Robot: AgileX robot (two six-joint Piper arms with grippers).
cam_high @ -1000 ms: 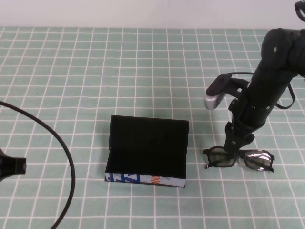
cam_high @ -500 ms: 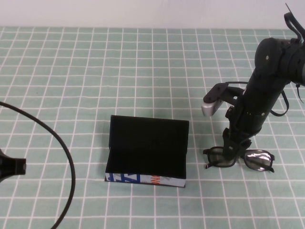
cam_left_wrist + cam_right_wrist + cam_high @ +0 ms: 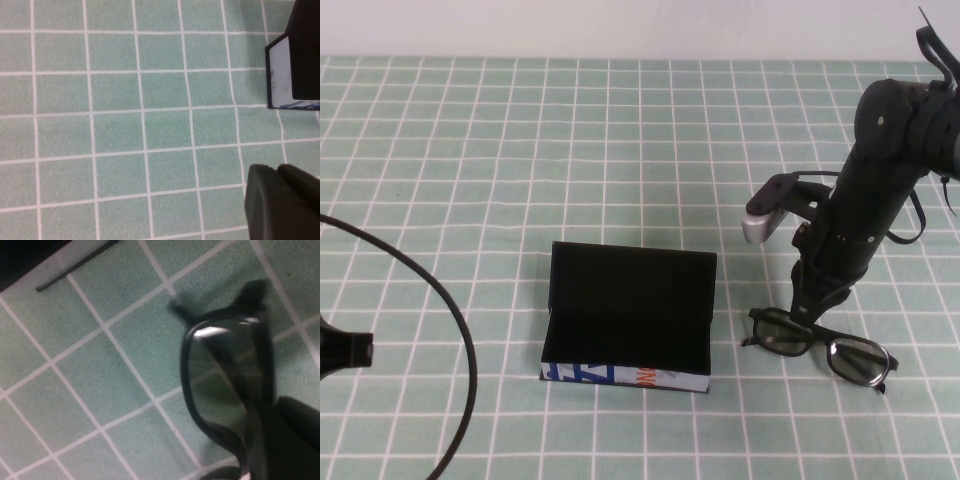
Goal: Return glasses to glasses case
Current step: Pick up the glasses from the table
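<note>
The glasses (image 3: 817,345) lie on the table at three o'clock of the open glasses case (image 3: 626,315), pinched near the bridge by the right gripper (image 3: 809,310). If lifted, they could be tipped and dropped. The left gripper (image 3: 280,202) is parked at nine o'clock; its fingers are shut.

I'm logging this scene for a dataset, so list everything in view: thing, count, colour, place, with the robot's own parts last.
glasses: one pair, black frame with tinted lenses, on the table right of the case, tilted.
glasses case: one, black with a white, blue and orange printed front, lid open and upright, centre of the table.
tablecloth: one, green with a white grid, covering the table.
cable: one, black, curving over the table's left side.
left pincer: black, parked at the left edge of the table, left of the case.
right pincer: black, shut on the glasses near the bridge, at the right side of the table.
</note>
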